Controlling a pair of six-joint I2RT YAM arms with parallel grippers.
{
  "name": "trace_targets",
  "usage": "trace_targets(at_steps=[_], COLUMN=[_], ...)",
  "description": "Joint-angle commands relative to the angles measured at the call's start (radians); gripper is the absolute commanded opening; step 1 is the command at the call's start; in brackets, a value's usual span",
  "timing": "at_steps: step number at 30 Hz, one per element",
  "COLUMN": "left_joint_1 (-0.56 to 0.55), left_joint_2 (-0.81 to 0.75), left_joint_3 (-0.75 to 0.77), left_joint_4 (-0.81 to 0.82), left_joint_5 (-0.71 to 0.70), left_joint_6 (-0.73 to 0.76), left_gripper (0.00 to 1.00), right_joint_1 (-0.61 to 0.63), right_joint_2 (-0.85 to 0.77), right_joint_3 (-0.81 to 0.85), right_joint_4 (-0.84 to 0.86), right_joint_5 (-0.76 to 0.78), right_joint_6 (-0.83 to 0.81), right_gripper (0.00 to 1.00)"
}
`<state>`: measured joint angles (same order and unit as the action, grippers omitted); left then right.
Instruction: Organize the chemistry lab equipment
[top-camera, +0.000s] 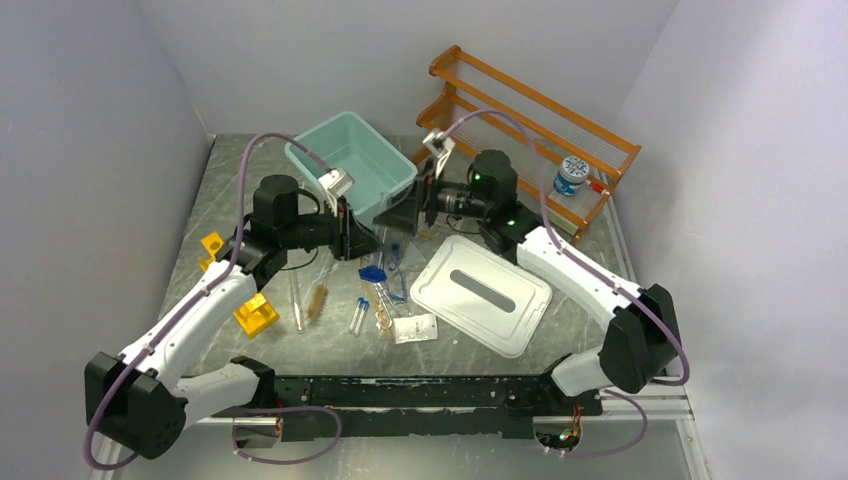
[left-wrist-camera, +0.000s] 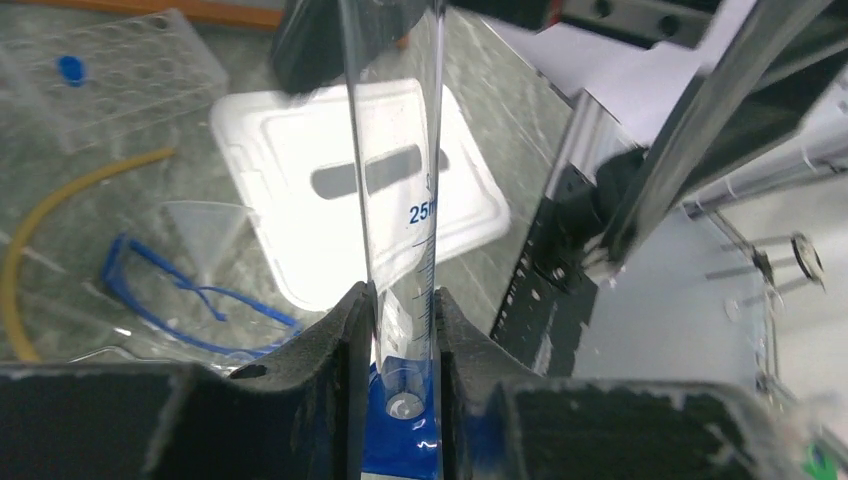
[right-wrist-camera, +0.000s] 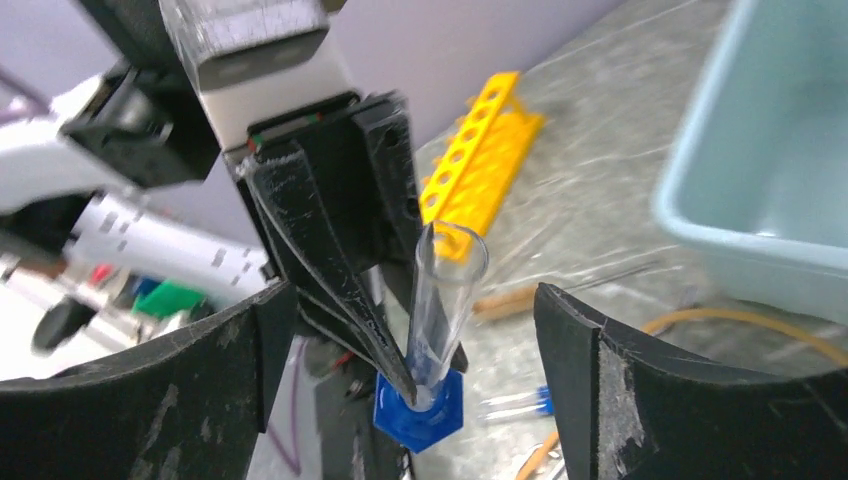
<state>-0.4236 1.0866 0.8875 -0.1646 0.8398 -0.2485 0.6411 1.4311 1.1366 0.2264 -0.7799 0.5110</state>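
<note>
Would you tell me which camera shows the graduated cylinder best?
The right wrist view: the cylinder shows whole, from open rim to blue base, clamped low by the left gripper. The left wrist view gives its wall, printed scale and base, but not its rim. In the top view it is small and faint.
</note>
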Motion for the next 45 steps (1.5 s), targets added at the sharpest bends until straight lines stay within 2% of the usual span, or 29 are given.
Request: trace_targets(at_steps=[1, 4, 6, 7, 11, 15, 18, 23, 27, 30, 39, 45], left_joint_1=[0.001, 0.031, 0.084, 0.114, 0.177, 0.18, 0.171, 0.118, 0.093, 0.075, 0.065, 0.067], left_joint_2=[0.056, 0.146, 0.249, 0.303, 0.456, 0.61, 0.713, 0.868, 0.995, 1.049, 1.136, 1.224], left_joint_3=[0.077, 0.164, 0.276, 0.325, 0.391, 0.499, 0.525, 0.665, 0.771, 0.821, 0.828, 0.935], left_joint_4=[0.084, 0.057, -0.052, -0.078, 0.053, 0.079, 0.139, 0.078, 0.037, 0.015, 0.036, -0.005], left_joint_5=[-0.236, -0.427, -0.56, -0.581, -0.592, -0.66, -0.711, -0.835, -0.838, -0.931, -1.007, -0.971], left_joint_6=[-0.1, -0.203, -0.3, -0.345, -0.483, -0.548, -0.606, -0.6, -0.637, -0.662, -0.802, -0.78], left_gripper=[0.05, 0.05, 0.05, 0.05, 0.05, 0.05, 0.05, 0.05, 0.05, 0.05, 0.05, 0.27], right_joint_1=[-0.083, -0.114, -0.117, -0.117, -0.117, -0.117, -0.117, -0.116, -0.116, -0.116, -0.114, -0.112], right_joint_2=[-0.077, -0.124, -0.16, -0.179, -0.247, -0.268, -0.259, -0.294, -0.318, -0.33, -0.348, -0.353], right_joint_3=[-0.004, -0.026, -0.045, -0.067, -0.143, -0.176, -0.178, -0.174, -0.165, -0.165, -0.17, -0.168], right_joint_4=[0.041, 0.02, 0.001, 0.0, 0.011, -0.029, -0.057, -0.087, -0.112, -0.125, -0.134, -0.121], right_joint_5=[0.252, 0.391, 0.451, 0.466, 0.484, 0.495, 0.484, 0.564, 0.608, 0.625, 0.652, 0.598], right_joint_6=[0.036, 0.014, -0.015, -0.025, -0.037, -0.029, -0.033, -0.041, -0.065, -0.069, -0.068, -0.104], right_gripper=[0.93, 0.94, 0.94, 0.94, 0.92, 0.9, 0.88, 0.86, 0.86, 0.86, 0.86, 0.86])
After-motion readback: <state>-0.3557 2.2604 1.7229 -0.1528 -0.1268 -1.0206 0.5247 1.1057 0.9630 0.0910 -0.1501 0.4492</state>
